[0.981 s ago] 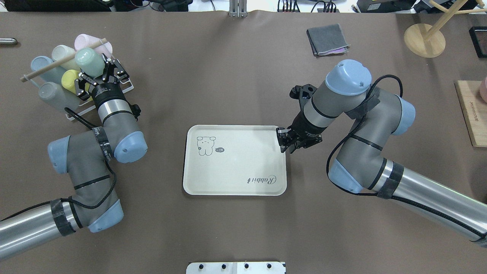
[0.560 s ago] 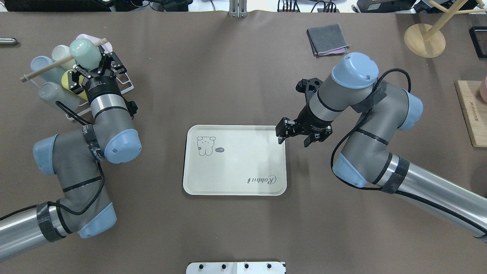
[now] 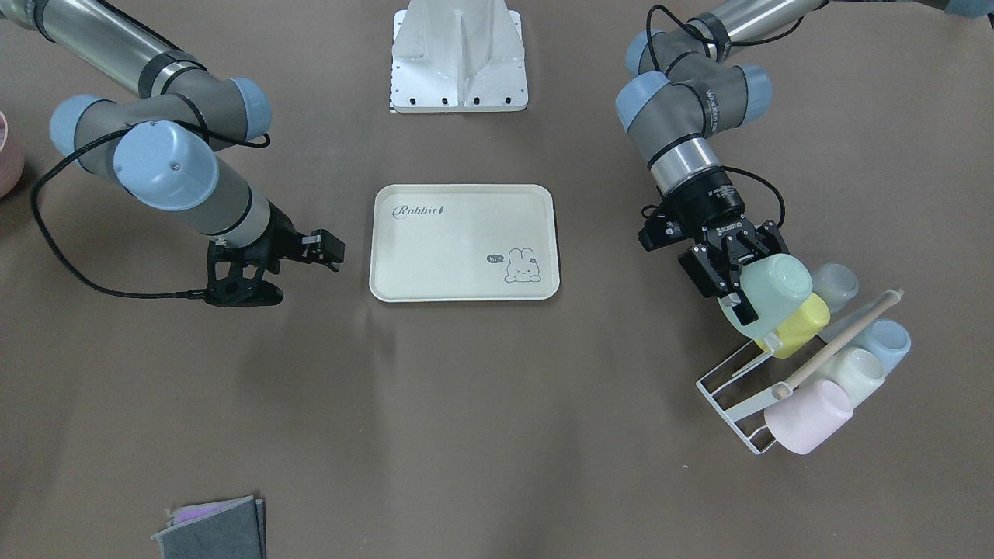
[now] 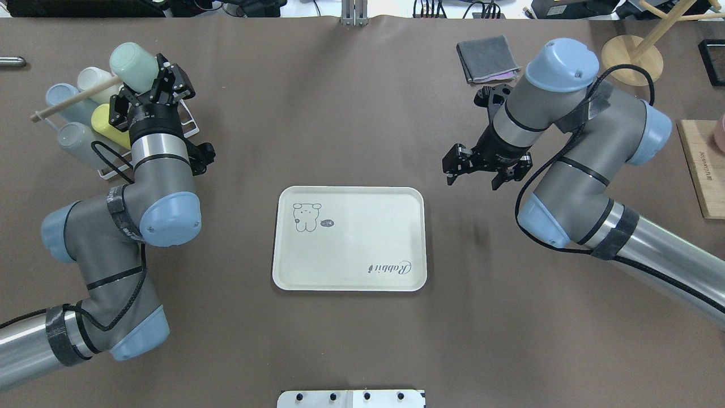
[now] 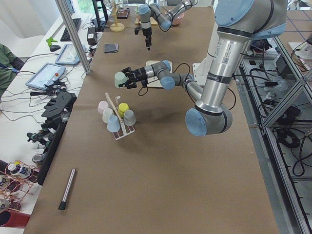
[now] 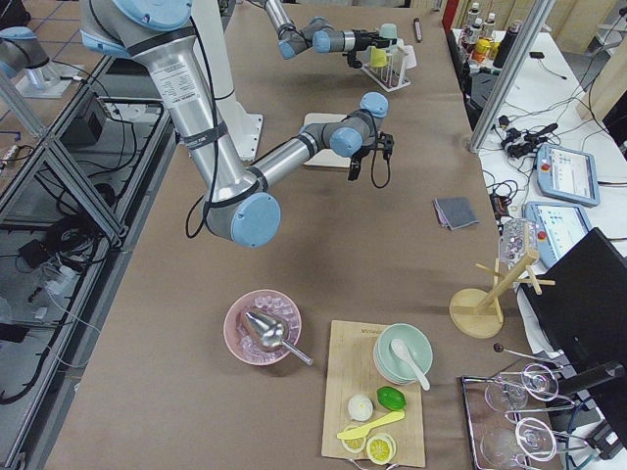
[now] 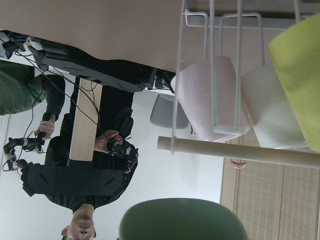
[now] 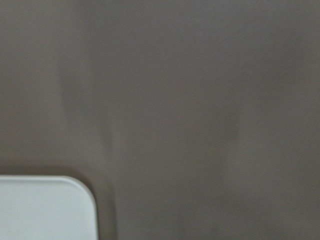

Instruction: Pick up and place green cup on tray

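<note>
My left gripper (image 4: pixel 144 79) is shut on the mint-green cup (image 4: pixel 134 67) and holds it tilted in the air above the white wire cup rack (image 4: pixel 190 126) at the far left. The cup also shows in the front view (image 3: pixel 769 293), the left side view (image 5: pixel 119 79) and at the bottom of the left wrist view (image 7: pixel 182 220). The cream "Rabbit" tray (image 4: pixel 351 283) lies empty at the table's middle; its corner shows in the right wrist view (image 8: pixel 45 210). My right gripper (image 4: pixel 484 173) is open and empty, hanging above the table past the tray's far right corner.
The rack (image 3: pixel 730 388) holds a yellow cup (image 4: pixel 107 122), a pink cup (image 3: pixel 808 415) and several pale cups under a wooden dowel (image 4: pixel 73 99). A folded grey cloth (image 4: pixel 488 56), a wooden stand (image 4: pixel 631 59) and a wooden board (image 4: pixel 702 164) sit at the far right.
My left gripper has lifted the green cup up and away from the rack's other cups. My right gripper has drawn back from the tray's right edge towards the far right.
</note>
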Robot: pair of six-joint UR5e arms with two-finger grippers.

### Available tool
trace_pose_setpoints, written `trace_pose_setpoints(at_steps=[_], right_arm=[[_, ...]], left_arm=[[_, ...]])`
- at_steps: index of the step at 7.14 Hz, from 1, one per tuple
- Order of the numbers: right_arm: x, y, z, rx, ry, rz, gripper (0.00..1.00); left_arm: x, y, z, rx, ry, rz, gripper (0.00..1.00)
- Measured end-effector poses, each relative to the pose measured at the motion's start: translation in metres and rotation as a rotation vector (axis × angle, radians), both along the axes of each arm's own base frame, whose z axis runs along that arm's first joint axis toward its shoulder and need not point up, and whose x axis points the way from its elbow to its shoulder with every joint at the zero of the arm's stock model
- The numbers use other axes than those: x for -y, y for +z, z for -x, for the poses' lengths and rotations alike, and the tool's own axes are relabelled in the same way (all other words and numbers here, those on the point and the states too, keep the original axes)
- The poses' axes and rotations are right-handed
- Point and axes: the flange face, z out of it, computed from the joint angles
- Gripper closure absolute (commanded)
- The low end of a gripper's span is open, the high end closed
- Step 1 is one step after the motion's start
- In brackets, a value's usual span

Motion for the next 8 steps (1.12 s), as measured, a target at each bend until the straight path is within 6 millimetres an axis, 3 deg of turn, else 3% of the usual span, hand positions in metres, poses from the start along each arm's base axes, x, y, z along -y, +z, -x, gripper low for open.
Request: trace_pose_setpoints(at_steps=[2,4,6,8], right_arm=[[0.024,0.036,-0.073,-0.046,0.019,-0.04,0.02],[0.041,0.076,-0.154,-0.107,-0.003,-0.076,0.02],[0.033,0.113,-0.232,-0.169,-0.055,-0.095,0.02],[0.004,0.164,-0.309,-0.193,-0.062,-0.104,0.02]], left_arm=[[-0.014,-0.028,0.006,-0.148,0.053,-0.077,0.53],[-0.028,-0.048,0.011,-0.33,0.192,-0.123,0.56],[-0.047,-0.046,0.01,-0.545,0.419,-0.156,0.64],[-0.062,-0.052,0.001,-0.74,0.611,-0.136,0.85]])
